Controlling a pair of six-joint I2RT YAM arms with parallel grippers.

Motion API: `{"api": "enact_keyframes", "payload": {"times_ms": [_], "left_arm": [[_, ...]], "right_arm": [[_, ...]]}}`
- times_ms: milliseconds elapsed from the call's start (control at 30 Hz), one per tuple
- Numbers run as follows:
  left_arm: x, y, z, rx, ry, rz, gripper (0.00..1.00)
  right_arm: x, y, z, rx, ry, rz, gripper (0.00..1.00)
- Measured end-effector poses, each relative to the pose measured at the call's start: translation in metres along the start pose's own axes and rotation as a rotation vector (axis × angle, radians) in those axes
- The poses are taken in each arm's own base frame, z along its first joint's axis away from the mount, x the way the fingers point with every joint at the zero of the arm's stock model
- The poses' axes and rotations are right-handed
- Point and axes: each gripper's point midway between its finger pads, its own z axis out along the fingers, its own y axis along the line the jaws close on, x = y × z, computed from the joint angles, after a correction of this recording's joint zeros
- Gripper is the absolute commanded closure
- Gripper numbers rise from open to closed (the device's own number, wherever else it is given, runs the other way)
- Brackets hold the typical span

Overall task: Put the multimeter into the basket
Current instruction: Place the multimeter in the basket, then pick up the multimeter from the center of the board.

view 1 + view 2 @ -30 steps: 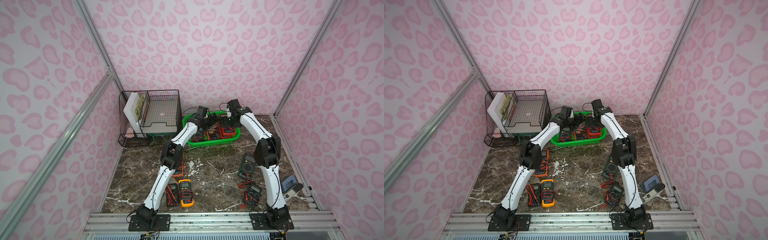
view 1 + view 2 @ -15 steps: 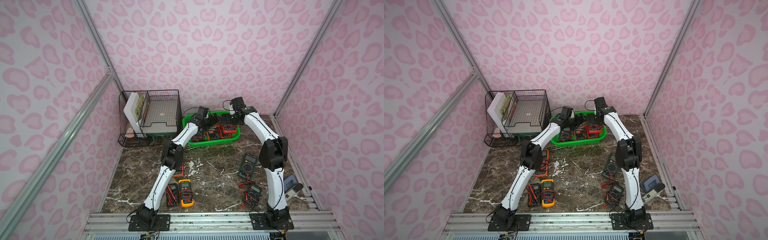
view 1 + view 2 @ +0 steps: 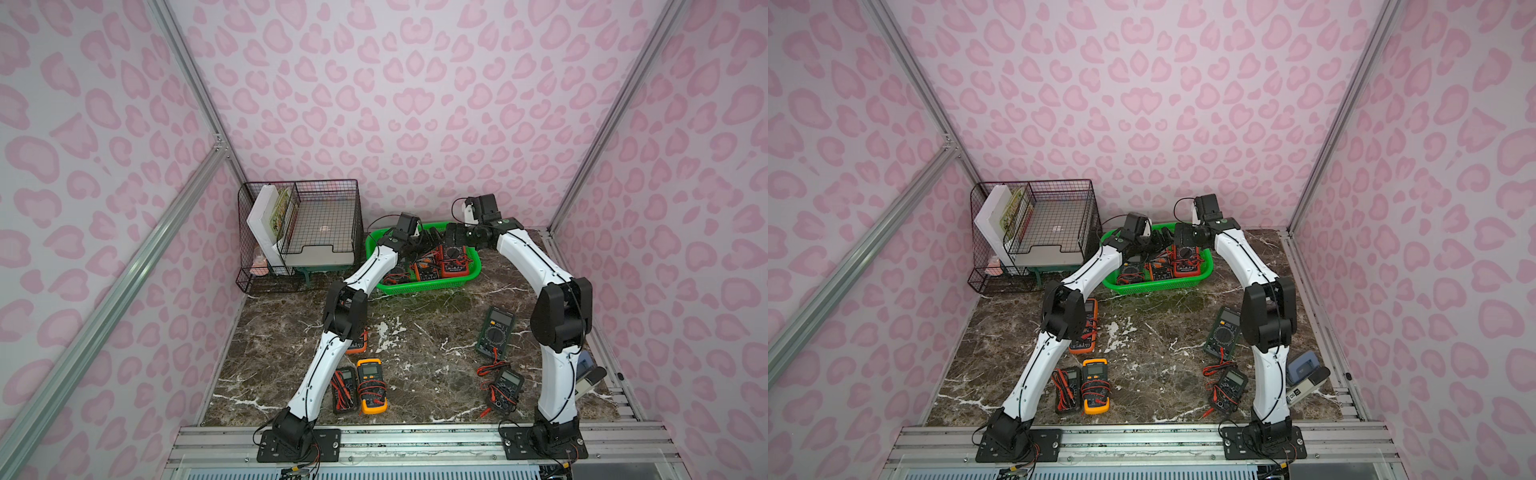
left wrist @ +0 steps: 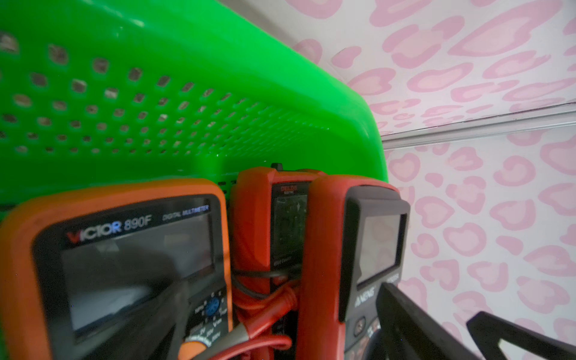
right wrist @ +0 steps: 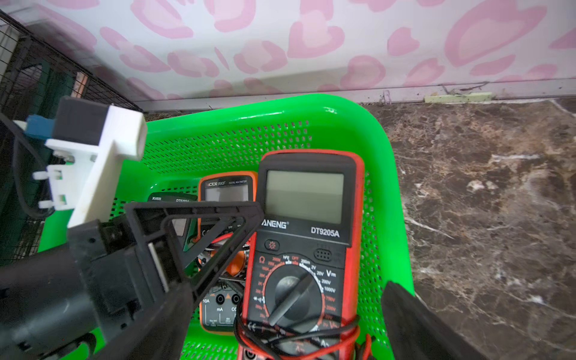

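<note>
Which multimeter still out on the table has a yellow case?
The yellow multimeter at the front, beside the small black meter. The rest are the orange meter, the dark green meter and the black meter by the right arm.

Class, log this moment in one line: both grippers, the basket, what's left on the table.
left gripper open, over basket | right gripper open, over basket | basket holds red multimeter and others | yellow multimeter on table, unpicked
</note>
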Motion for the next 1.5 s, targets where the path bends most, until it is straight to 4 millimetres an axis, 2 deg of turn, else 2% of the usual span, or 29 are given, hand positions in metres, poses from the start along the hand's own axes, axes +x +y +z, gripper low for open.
{"api": "enact_keyframes", "payload": {"times_ms": [200, 433, 600, 800, 1000, 1167, 1333, 1500], "left_arm": [[0.012, -0.015, -0.022, -0.016, 0.062, 0.008, 0.02], [0.006, -0.053, -0.069, 0.009, 0.048, 0.091, 0.01], [0.010, -0.064, -0.101, -0.021, 0.064, 0.155, 0.02], [0.023, -0.074, -0.152, -0.070, 0.080, 0.233, 0.02], [0.044, -0.063, -0.195, -0.144, 0.105, 0.265, 0.02], [0.065, -0.046, -0.230, -0.214, 0.126, 0.282, 0.01], [0.086, -0.025, -0.262, -0.278, 0.133, 0.298, 0.02], [0.106, -0.002, -0.284, -0.332, 0.144, 0.288, 0.01]], "right_arm": [[-0.008, -0.011, -0.024, 0.006, -0.039, 0.043, 0.00], [0.000, -0.029, -0.046, 0.017, -0.052, 0.104, 0.00], [0.021, -0.034, -0.060, 0.032, -0.026, 0.126, 0.00], [0.067, -0.051, -0.082, 0.096, 0.036, 0.168, 0.01], [0.122, -0.070, -0.098, 0.164, 0.109, 0.231, 0.00], [0.167, -0.083, -0.107, 0.215, 0.182, 0.286, 0.00], [0.201, -0.094, -0.111, 0.259, 0.229, 0.331, 0.00], [0.228, -0.099, -0.107, 0.284, 0.284, 0.360, 0.00]]}}
